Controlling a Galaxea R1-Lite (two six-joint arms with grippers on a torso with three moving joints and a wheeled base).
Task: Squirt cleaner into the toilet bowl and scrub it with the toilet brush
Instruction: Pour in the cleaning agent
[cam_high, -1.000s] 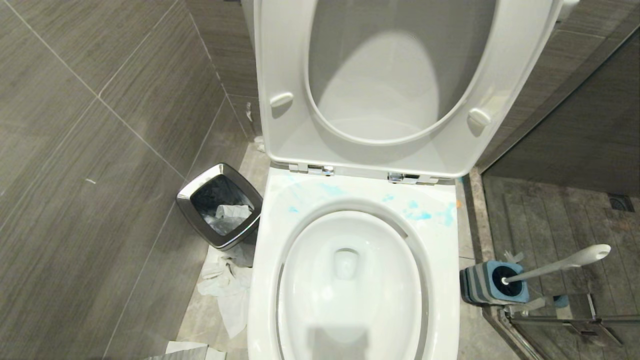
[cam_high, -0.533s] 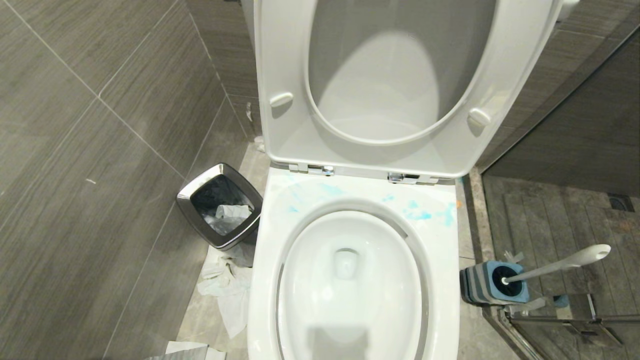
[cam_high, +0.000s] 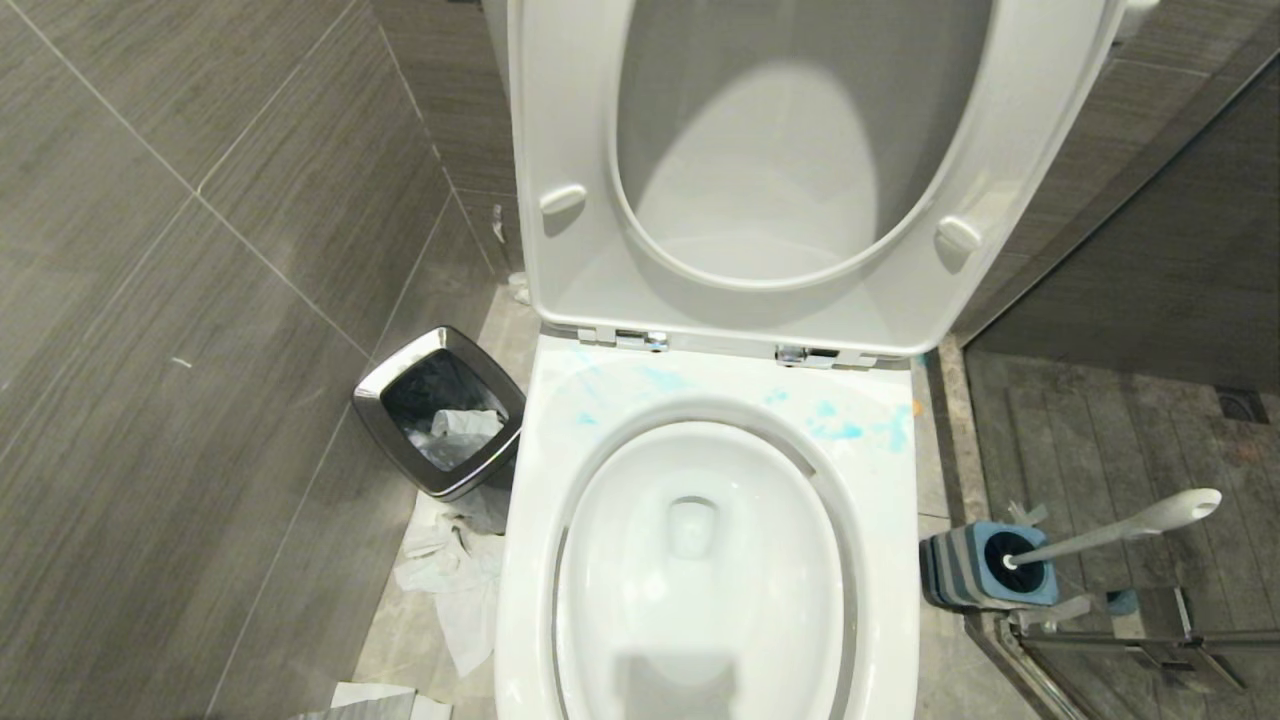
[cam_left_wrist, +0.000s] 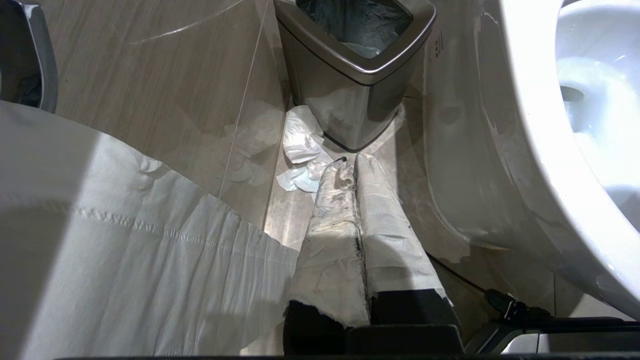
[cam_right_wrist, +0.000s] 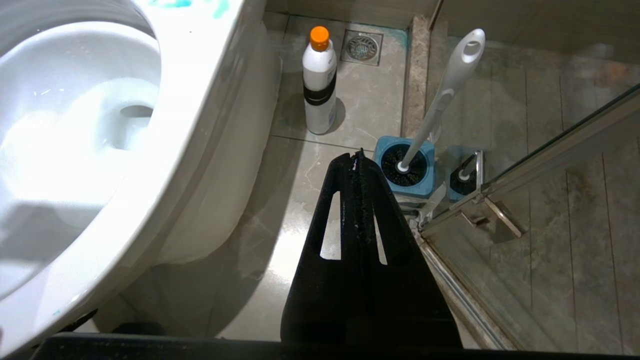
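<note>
Right gripper (cam_right_wrist: 359, 162) pressed together, empty; left gripper (cam_left_wrist: 349, 167) likewise; you: spread wide, clamp orange-capped white plastic cleaner bottle (cam_right_wrist: 319, 82) mid-body, upright

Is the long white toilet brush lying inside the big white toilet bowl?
No, the long white toilet brush stands in its square blue-and-grey striped holder beside the big white toilet bowl.

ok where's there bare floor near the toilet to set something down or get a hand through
Free: the tile between the toilet bowl, the cleaner and the toilet brush holder, and the strip beyond the cleaner by the floor drain. Crowded: the other side, where the trash bin and crumpled paper fill the gap to the wall.
</note>
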